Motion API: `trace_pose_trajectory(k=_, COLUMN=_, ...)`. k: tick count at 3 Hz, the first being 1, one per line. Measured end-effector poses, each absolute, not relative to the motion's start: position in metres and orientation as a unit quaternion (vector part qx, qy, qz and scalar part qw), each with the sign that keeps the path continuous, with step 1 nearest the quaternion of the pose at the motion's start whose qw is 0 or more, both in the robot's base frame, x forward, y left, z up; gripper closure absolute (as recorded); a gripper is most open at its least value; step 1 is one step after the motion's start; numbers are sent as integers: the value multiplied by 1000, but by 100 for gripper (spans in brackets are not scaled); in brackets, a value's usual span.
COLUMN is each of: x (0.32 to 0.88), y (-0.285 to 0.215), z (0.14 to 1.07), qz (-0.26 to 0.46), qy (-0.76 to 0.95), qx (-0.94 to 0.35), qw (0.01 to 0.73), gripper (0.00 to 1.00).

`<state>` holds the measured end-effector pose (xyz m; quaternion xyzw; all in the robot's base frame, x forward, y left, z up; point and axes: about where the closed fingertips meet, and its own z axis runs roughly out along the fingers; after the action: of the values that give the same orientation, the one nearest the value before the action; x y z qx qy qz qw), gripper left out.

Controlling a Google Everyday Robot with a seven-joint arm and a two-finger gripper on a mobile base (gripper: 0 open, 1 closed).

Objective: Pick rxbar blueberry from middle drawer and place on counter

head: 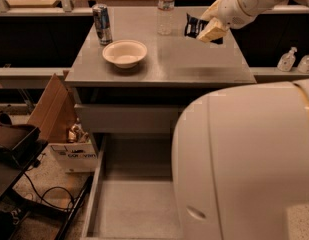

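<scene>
My gripper [210, 31] hung over the back right part of the grey bench [194, 66], its jaws closed on the one rxbar blueberry [192, 28], which was held clear of the surface. The middle drawer [136, 204] stood open below, its visible floor bare and its right side hidden by my own body [249, 159]. By my reading the pick was done and the placing step was in hand. The next move called for lowering onto the free patch to the right of the bowl, then opening the jaws. On the bench stood one can [102, 24], one bowl [125, 53] and one water bottle [166, 8].
</scene>
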<state>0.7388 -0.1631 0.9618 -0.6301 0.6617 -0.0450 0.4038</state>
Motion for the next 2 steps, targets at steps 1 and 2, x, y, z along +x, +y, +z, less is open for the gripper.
trace_pose_trajectory(k=1, x=763, y=-132, z=929, qz=-38, qy=648, qx=-676, qw=348, gripper=100)
trace_pose_trajectory(k=2, x=769, y=-123, z=922, qz=-43, qy=628, qx=-698, qw=340, gripper=83)
